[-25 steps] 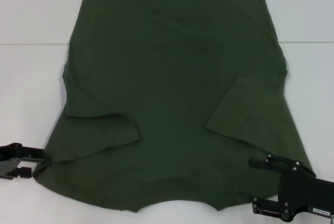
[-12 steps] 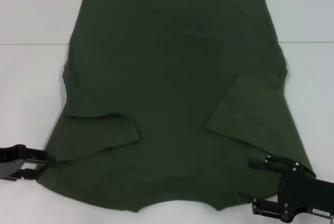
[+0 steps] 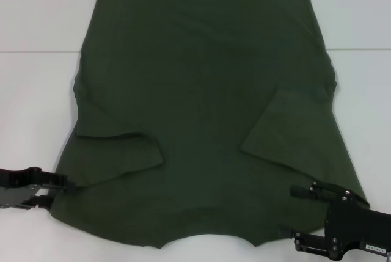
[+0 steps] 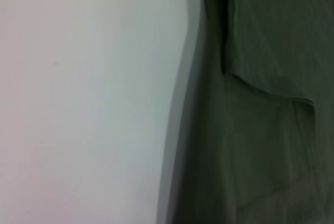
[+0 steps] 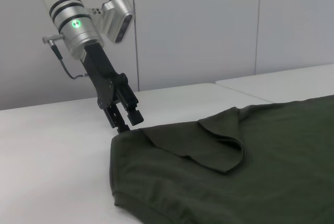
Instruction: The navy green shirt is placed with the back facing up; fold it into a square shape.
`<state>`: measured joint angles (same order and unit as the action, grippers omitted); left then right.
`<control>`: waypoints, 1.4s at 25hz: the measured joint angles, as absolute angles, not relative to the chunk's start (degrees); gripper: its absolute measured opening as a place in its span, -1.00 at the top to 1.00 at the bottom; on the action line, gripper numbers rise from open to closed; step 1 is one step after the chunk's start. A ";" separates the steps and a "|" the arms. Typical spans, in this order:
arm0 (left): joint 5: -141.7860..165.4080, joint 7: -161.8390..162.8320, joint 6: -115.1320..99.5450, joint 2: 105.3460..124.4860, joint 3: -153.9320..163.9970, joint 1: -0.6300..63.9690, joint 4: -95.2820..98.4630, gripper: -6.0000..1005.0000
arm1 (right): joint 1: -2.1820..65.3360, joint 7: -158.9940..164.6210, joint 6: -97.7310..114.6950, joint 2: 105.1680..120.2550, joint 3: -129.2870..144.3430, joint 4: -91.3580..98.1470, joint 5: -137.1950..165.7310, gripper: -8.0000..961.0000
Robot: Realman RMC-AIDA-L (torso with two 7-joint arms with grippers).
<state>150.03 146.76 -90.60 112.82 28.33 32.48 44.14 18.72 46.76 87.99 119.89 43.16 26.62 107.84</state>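
Note:
The navy green shirt (image 3: 201,91) lies flat on the white table (image 3: 36,91), plain side up, both short sleeves folded inward. My left gripper (image 3: 54,187) is low at the shirt's near left edge, open, its upper finger reaching over the hem. The right wrist view shows the left gripper (image 5: 129,122) touching the shirt (image 5: 235,182) at its corner, beside the folded left sleeve (image 5: 209,140). My right gripper (image 3: 299,214) stands open over the shirt's near right corner. The left wrist view holds only the shirt's edge (image 4: 261,156) and bare table (image 4: 78,104).
A seam line (image 3: 36,51) runs across the table behind the shirt's middle. White wall panels (image 5: 198,25) stand beyond the table's far side. Bare tabletop lies on both sides of the shirt.
My left gripper has slid right from the bare table onto the shirt's near left edge, and that corner has shifted slightly inward. The right gripper has hardly moved.

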 joint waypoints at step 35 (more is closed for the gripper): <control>149.96 145.20 -90.24 114.42 33.33 35.20 45.30 0.77 | 18.80 48.28 88.31 119.88 43.14 27.16 107.58 -0.63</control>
